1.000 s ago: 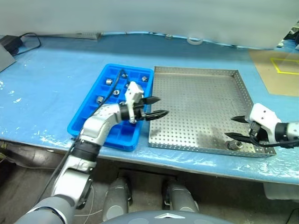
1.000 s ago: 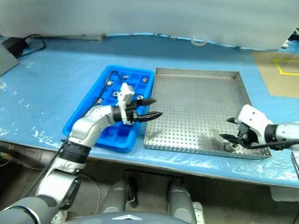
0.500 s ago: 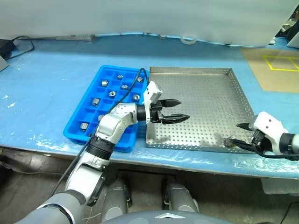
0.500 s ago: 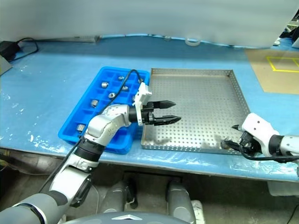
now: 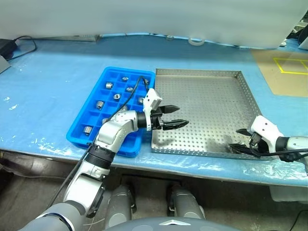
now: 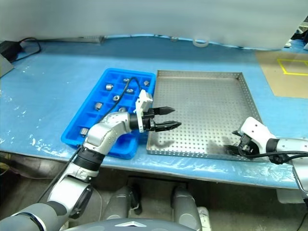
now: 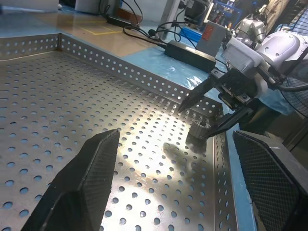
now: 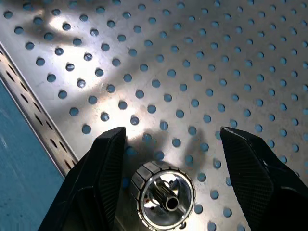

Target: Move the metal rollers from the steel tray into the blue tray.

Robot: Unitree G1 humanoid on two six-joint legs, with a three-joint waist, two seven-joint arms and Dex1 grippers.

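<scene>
One metal roller [image 8: 163, 192] stands on end in the front right corner of the steel tray [image 5: 207, 96], close to the rim. My right gripper [image 5: 237, 139] is low over that corner, open, one finger on either side of the roller with a gap to each. The left wrist view shows the same roller [image 7: 199, 131] between those black fingers. My left gripper [image 5: 182, 116] hovers open and empty over the tray's front left part, pointing right. The blue tray [image 5: 77, 129] lies left of the steel tray with several rollers [image 5: 116, 96] in its compartments.
A tape roll [image 5: 195, 42] lies at the back of the blue-covered table. A brown sheet with yellow tape [image 5: 284, 72] is at the far right, and a black adapter with its cable [image 5: 6, 45] at the far left. The table's front edge runs just before both trays.
My right gripper has sunk toward the tray floor, so its fingers now flank the roller in the corner. The left gripper has shifted a short way over the tray. The head camera has moved.
</scene>
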